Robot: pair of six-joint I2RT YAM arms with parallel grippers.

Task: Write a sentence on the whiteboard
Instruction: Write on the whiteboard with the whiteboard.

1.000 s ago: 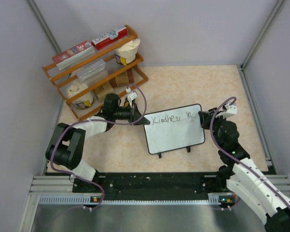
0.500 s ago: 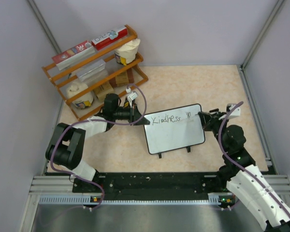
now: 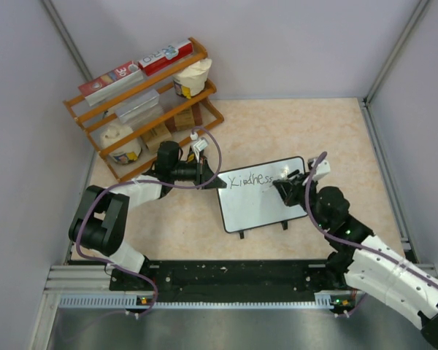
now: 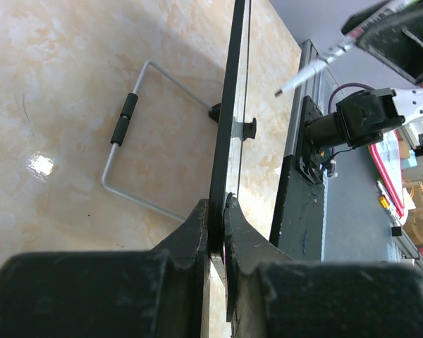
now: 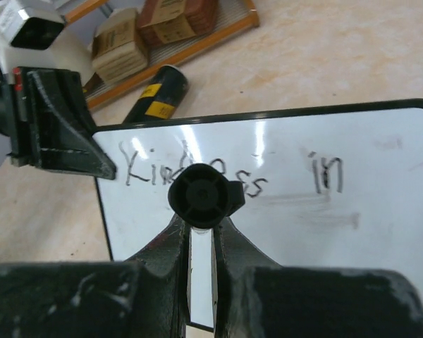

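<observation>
Blk/white arm shells (image 3: 142,189); purple cables (image 3: 220,157); left claw (image 4: 215,215), right claw (image 5: 201,239) blk.

Bright, even light fills the top view; shadows are soft. The left wrist view catches 1 glare patch on the table (image 4: 56,84); the right wrist view shows pale streaks on the whiteboard (image 5: 381,183) and a dark, blurred right gripper (image 5: 199,236).
</observation>
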